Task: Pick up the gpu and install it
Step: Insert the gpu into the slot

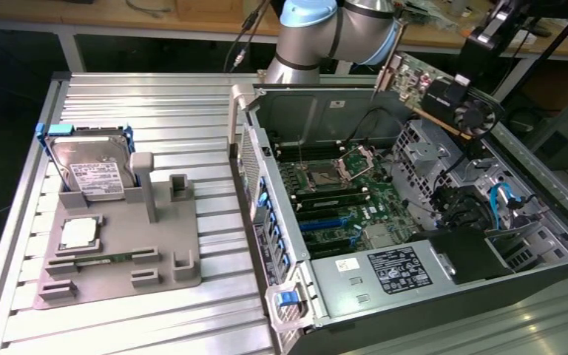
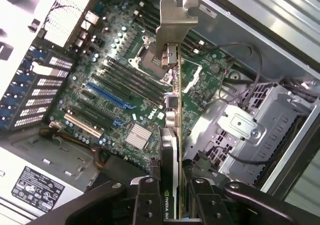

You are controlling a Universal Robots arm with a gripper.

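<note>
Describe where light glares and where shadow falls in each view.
Exterior view: even light brightens the ribbed metal table, while the computer case is dimmer inside. Wrist view: the case's perforated panel is washed out white, the gpu catches light on its bracket, and the gripper clamped on it sits dark.

Arm [image 1: 333, 29] cut by exterior view's top edge; gpu [image 2: 172, 110] wholly inside that view.

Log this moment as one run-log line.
held: gpu | jaws: shut on gpu | position: in the air above open computer case, over motherboard | installed: not yet
</note>
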